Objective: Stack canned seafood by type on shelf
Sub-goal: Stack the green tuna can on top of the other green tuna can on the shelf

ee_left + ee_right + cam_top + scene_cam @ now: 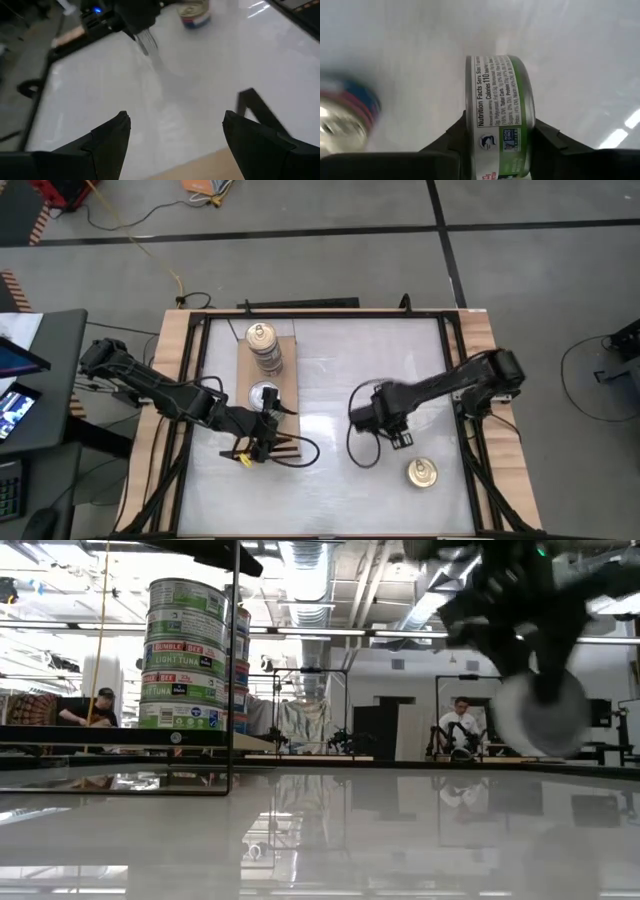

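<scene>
Robotics lab, exposed ceiling ducts point(300, 570), more robot rigs point(455, 735), seated people point(95, 708) behind

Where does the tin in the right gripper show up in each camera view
High view: hidden under the right gripper, mid-table.
Low view: blurred pale disc, upper right: the green-label tin.
Left wrist view: not distinguishable.
Right wrist view: centre, on edge between the fingers.
Shared landmark: the loose gold-topped tin, also in the left wrist view.

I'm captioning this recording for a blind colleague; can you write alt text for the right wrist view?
The right claw grips a green-labelled tuna tin on its edge, nutrition panel facing the camera, above the white tabletop. A second tin with a red and blue label sits blurred off to one side.
</scene>
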`<state>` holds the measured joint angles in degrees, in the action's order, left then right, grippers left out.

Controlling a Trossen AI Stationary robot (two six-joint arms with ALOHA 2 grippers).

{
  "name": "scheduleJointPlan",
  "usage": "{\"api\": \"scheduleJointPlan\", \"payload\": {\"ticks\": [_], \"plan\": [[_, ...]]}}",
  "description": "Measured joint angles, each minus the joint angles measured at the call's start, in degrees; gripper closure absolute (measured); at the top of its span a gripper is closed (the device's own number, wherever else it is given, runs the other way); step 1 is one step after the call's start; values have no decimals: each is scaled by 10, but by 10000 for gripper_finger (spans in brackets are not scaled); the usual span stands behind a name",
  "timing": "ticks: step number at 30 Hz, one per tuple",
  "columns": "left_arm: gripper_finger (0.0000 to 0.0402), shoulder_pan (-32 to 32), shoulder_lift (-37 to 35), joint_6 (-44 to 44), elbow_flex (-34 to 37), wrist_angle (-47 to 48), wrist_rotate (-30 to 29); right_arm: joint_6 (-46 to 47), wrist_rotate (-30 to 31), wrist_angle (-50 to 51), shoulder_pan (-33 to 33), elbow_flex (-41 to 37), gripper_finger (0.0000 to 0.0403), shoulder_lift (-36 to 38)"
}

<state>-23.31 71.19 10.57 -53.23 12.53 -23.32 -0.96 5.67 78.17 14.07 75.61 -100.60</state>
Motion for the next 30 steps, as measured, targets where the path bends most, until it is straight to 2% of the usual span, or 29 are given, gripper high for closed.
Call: {"api": "scheduleJointPlan", "payload": {"ticks": [3, 7, 10, 13, 17, 20, 26, 30], "plan": [[95, -7, 0, 45, 0, -13, -39, 29, -2, -53, -26, 1, 247, 65], [95, -31, 0, 173, 0, -45, -124, 44, -29, -172, -69, -3, 247, 163], [95, -50, 0, 287, 0, -62, -176, 45, -79, -292, -108, -15, 247, 223], [95, -62, 0, 416, 0, -77, -205, 50, -138, -363, -146, -19, 247, 254], [95, -69, 1, 591, 0, -118, -234, 84, -225, -428, -188, -19, 247, 264], [95, -69, 1, 690, 0, -167, -257, 126, -296, -462, -207, -20, 247, 261], [95, -68, 9, 825, 0, -249, -278, 200, -393, -544, -209, -20, 247, 225], [95, -70, 23, 881, -1, -260, -270, 211, -437, -544, -208, -5, 247, 188]]}}
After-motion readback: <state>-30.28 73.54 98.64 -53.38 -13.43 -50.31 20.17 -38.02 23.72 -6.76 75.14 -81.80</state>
